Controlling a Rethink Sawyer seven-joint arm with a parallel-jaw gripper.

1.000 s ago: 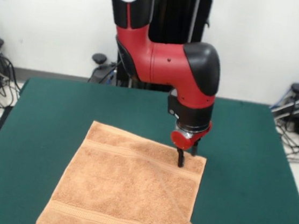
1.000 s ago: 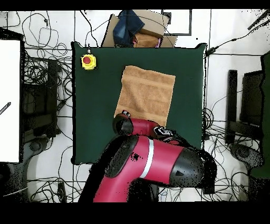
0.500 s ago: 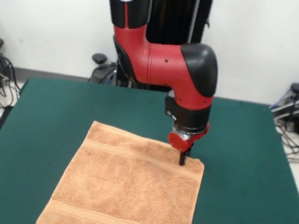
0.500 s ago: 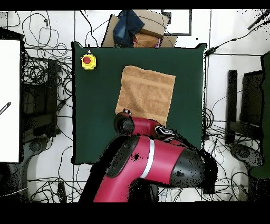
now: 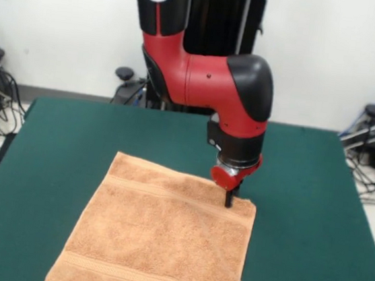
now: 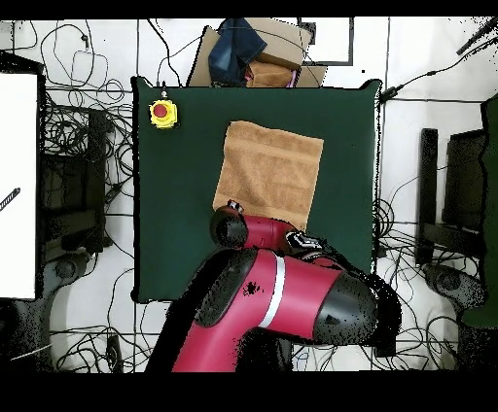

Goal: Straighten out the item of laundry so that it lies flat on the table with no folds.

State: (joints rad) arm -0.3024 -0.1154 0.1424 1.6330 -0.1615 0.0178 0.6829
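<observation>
Green bench [image 5: 59, 139] — wide, mostly bare. Peach-orange terry towel [image 5: 162, 239] lies spread on it near centre, running from mid-bench toward the front view's lower edge; woven bands cross it near the far and near edges. It looks almost flat, no obvious fold showing. A yellow box with a red button [image 6: 162, 113] sits on a bench corner, well apart. Red arm descends to the towel's far right corner. Gripper [image 5: 229, 201] is at that corner, tips touching or pinching the cloth — narrow-looking, but I cannot tell its opening.
</observation>
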